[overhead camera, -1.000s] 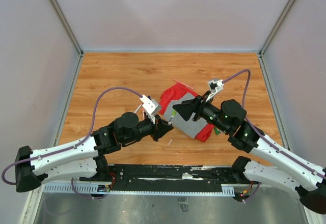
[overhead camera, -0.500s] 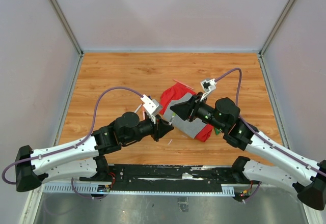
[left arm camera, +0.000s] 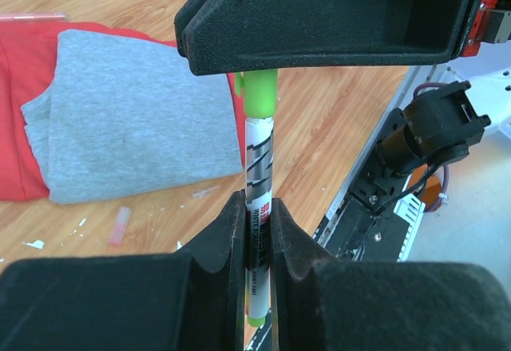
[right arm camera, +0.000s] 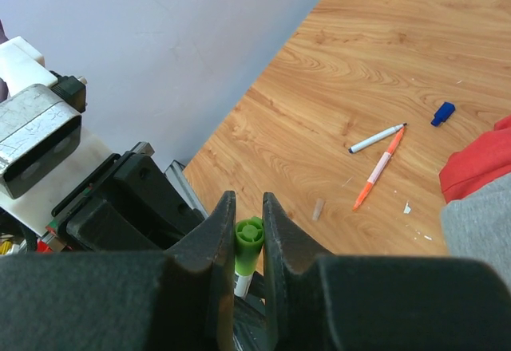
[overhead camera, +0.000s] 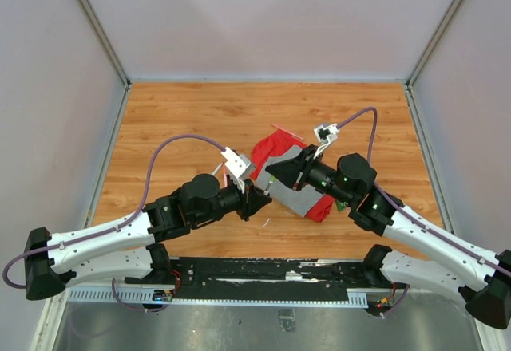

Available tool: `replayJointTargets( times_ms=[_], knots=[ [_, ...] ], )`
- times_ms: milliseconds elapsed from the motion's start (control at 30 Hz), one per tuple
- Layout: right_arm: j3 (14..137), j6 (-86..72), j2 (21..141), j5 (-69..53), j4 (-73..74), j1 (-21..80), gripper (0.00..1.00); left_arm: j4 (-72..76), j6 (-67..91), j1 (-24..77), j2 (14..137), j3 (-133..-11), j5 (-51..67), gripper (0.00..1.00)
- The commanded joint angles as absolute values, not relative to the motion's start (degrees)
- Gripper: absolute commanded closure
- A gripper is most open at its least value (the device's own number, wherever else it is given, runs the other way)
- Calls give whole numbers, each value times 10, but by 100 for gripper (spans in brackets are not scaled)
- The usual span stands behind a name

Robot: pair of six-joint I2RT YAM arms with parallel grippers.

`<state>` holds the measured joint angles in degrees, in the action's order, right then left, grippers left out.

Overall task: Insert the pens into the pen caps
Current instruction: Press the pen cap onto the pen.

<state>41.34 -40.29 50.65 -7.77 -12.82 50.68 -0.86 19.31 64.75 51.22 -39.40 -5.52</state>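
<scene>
Left gripper (left arm camera: 255, 211): clamped shut on the green pen (left arm camera: 258, 163), both black fingers pressed flat against the lower barrel.
Green pen: stands nearly upright in the left wrist view, with a white barrel, dark print and a green end poking out just below the fingers.
Right gripper (right arm camera: 246, 205): closed around the green cap (right arm camera: 248, 241), one finger touching each side of it.
Green cap: sits in line on the upper end of the green pen, with a strip of white barrel showing right under it. I cannot tell how far on it is.
Where the two meet: from above, the fingertips of both arms come together in mid-air over the table (overhead camera: 184, 120), at the near-left corner of the cloth (overhead camera: 302, 182).
Cloth: a red piece with a folded grey piece lying on top, in the middle of the table, right behind the held pen.
Loose pens: a white pen with a dark tip (right arm camera: 377, 138) and an orange pen (right arm camera: 379, 169) lie on the wood, their far ends almost touching and spreading apart like a V.
Blue cap (right arm camera: 442, 113): on its own near the edge of the red fabric, apart from those two pens.
Pale cap (right arm camera: 318, 209): small and see-through, lying alone on the wood between the grippers and the orange pen.
</scene>
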Motion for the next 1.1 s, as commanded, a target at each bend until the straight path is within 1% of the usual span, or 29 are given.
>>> replayJointTargets(
  times_ms=[0, 500, 1067],
  knots=[
    [387, -392, 503, -111, -122, 505, 99, 14, 194, 653, 512, -430, -73, 100],
    [323, -453, 502, -143, -172, 519, 99, 23, 203, 654, 518, -444, -86, 99],
    [260, -508, 532, -89, -253, 607, 99, 51, 210, 654, 507, -449, -90, 99]
  ],
)
